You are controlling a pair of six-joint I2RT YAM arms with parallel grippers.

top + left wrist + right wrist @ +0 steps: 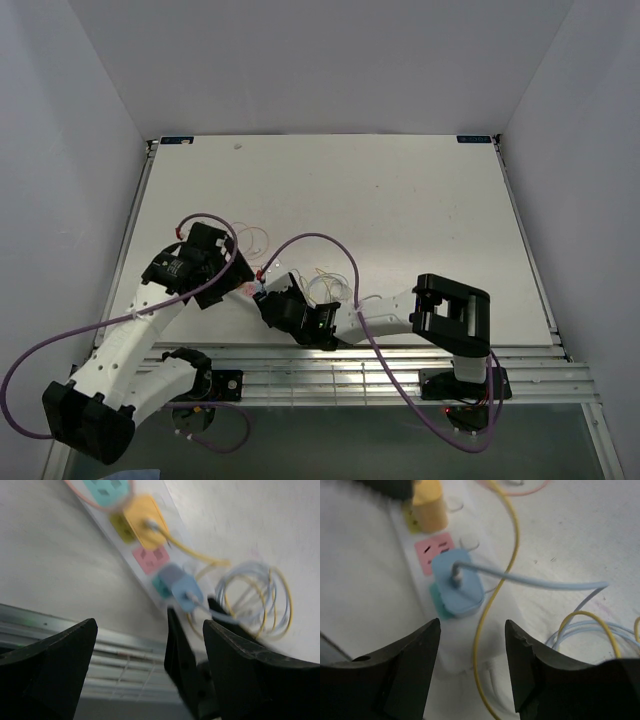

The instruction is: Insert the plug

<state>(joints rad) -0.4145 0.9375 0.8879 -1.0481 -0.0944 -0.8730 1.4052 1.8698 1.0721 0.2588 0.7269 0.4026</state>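
Blue plug [457, 582] — in teal socket [439, 606]

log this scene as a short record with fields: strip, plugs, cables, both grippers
power strip: white, coloured sockets, flat on the table
yellow plug: in the yellow socket
blue plug: on the teal end socket, looks pushed in
pink socket: empty, between the two plugs
right gripper: open, fingers just short of the blue plug, not touching it
left gripper: open, holding nothing, pointed at the strip
cables: yellow cable and blue cable lie loose beside the strip
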